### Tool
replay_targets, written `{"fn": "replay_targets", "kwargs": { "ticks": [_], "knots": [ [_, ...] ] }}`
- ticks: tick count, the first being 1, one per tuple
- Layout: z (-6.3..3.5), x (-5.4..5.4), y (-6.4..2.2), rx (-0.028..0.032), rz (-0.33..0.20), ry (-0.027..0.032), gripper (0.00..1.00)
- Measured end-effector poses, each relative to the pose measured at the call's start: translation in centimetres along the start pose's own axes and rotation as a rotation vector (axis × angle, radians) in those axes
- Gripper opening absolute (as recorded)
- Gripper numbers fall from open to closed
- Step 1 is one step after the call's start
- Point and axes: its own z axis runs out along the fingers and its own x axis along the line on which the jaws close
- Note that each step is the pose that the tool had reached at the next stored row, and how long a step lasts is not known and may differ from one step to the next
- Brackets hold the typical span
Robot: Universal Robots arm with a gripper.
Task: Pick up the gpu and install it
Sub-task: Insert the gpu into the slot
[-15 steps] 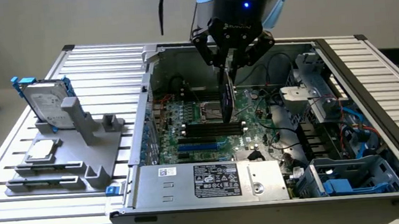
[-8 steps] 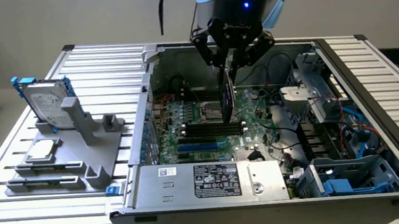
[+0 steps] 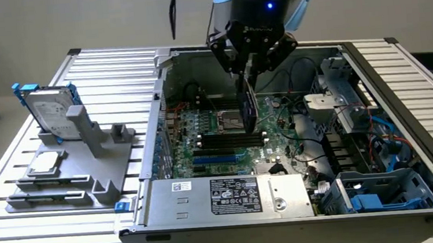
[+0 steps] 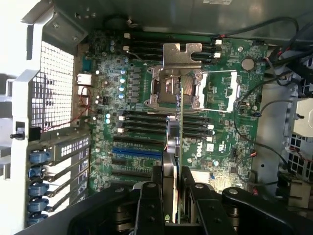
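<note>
step: gpu (image 3: 250,110) hangs edge-down over the motherboard (image 3: 215,127), just on the exterior view's right of the CPU socket (image 3: 229,119) | gripper (image 3: 251,66): jaws pinching the card's top edge | judgement: hold it vertical, edge parallel to the slot, clear of cables

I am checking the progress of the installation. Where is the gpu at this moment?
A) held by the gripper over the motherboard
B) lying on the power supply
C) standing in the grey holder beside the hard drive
A: the gripper is shut on the gpu, held upright over the motherboard inside the open computer case.
</note>
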Motion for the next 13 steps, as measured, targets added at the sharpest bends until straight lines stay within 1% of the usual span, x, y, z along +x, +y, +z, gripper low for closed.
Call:
{"fn": "replay_targets", "kwargs": {
  "ticks": [13],
  "knots": [
    [0.18, -0.01, 0.00, 0.0148, -0.236, 0.0041, 0.26]
  ]
}}
